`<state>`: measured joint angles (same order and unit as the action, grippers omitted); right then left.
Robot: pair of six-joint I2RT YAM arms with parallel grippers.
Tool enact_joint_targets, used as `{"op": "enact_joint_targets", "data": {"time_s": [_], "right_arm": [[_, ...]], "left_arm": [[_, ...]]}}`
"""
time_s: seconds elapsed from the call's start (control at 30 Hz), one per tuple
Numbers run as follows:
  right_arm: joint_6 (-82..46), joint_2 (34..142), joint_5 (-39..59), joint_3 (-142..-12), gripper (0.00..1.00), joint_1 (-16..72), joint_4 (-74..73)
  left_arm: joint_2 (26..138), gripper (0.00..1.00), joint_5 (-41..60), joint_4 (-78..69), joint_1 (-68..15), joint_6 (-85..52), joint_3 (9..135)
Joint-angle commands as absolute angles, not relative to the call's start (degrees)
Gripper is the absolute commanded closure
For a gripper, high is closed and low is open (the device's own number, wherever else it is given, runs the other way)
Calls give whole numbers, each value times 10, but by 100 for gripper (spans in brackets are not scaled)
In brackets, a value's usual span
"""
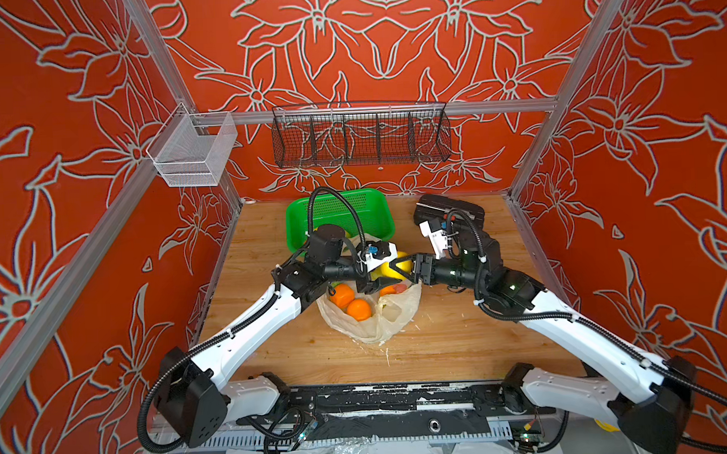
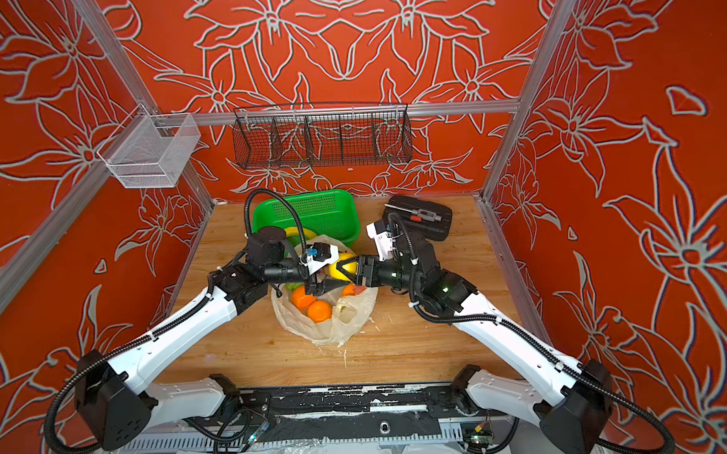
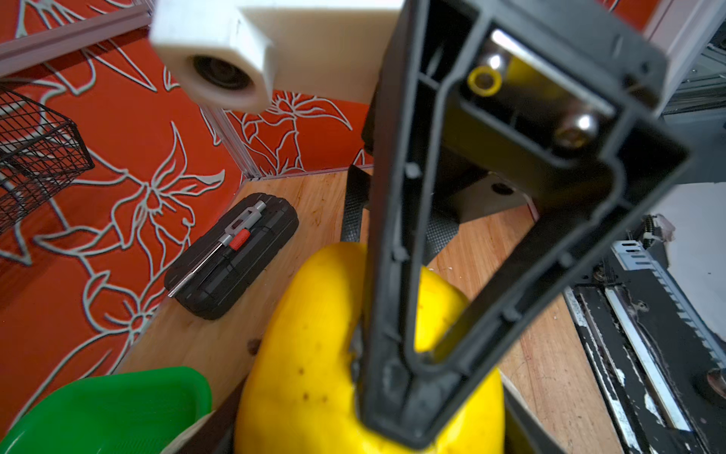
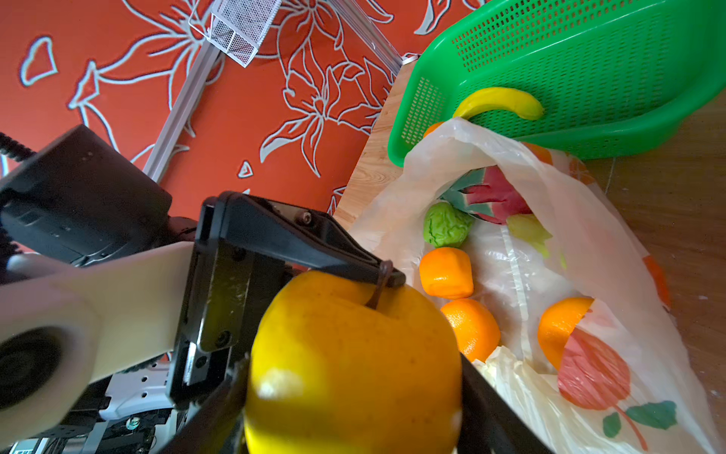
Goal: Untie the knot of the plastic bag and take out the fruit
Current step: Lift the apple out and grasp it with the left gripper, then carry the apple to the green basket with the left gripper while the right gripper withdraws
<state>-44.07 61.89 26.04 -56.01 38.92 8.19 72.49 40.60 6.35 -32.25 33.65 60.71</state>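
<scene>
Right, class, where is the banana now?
In the right wrist view the banana lies in the green basket, just behind the plastic bag; both top views put the basket back-left of centre.

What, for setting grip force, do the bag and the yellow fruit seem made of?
Plastic bag: thin translucent film, glossy, creased all over. Yellow fruit: smooth, glossy skin with brown specks and a stem; real or moulded imitation, I cannot tell.

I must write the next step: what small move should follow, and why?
Probably the left hand should close on the yellow fruit: the right hand grips it, a left finger touches its top by the stem, and the green basket stands nearer the left arm.
</scene>
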Motion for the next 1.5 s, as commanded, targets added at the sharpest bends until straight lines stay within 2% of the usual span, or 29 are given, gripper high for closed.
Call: {"op": "enact_joint_targets", "data": {"time_s": [0.0, 0.13, 0.27, 0.37, 0.6, 0.9, 1.13, 1.47], "right_arm": [[-430, 610, 272, -554, 44, 392, 86], [-427, 596, 256, -559, 24, 392, 97], [-428, 563, 208, -548, 12, 392, 94], [-435, 531, 175, -525, 3, 392, 77], [-435, 479, 126, -491, 3, 392, 68], [-441, 475, 136, -487, 3, 392, 76], [-447, 475, 135, -479, 3, 392, 75], [-452, 476, 133, -474, 4, 392, 78]], "left_arm": [[730, 52, 446, 69, -325, 331, 622], [730, 53, 428, 75, -325, 317, 626], [723, 53, 377, 86, -325, 291, 635], [713, 53, 296, 72, -325, 257, 636], [704, 52, 142, 78, -318, 181, 667], [717, 51, 46, 69, -247, 52, 689], [778, 50, 66, 112, -153, -80, 714], [863, 51, 106, 141, -78, -211, 735]]}}
